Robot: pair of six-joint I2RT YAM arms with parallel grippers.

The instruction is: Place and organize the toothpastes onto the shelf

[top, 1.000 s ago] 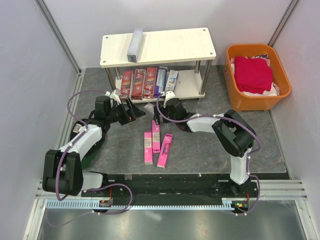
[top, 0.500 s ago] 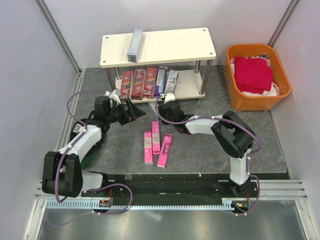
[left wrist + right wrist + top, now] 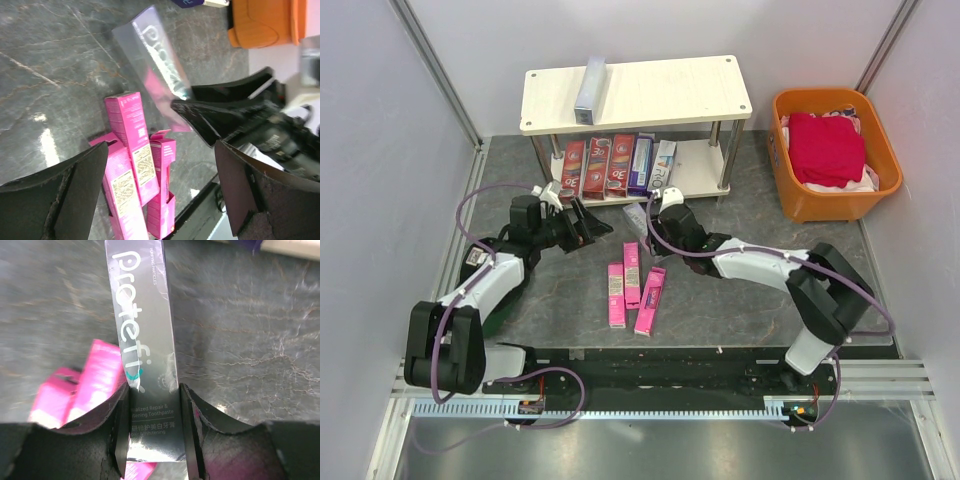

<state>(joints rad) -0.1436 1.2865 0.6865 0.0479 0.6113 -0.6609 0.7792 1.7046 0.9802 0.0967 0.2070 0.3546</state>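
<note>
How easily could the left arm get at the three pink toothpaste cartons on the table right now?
Probably yes: the open left gripper sits near the pink toothpaste cartons with bare table between. The right gripper, shut on the silver Protefix carton, is close by and might crowd it.

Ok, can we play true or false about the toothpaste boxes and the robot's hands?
1. The right gripper is shut on a silver-grey cardboard carton. True.
2. The left gripper is gripping a carton too. False: it is open and empty.
3. Three bright pink cartons lie on the dark stone-look table. True.
4. The top board of the cream wood-grain two-tier shelf is bare. False: a second silver-grey carton lies on it.
</note>
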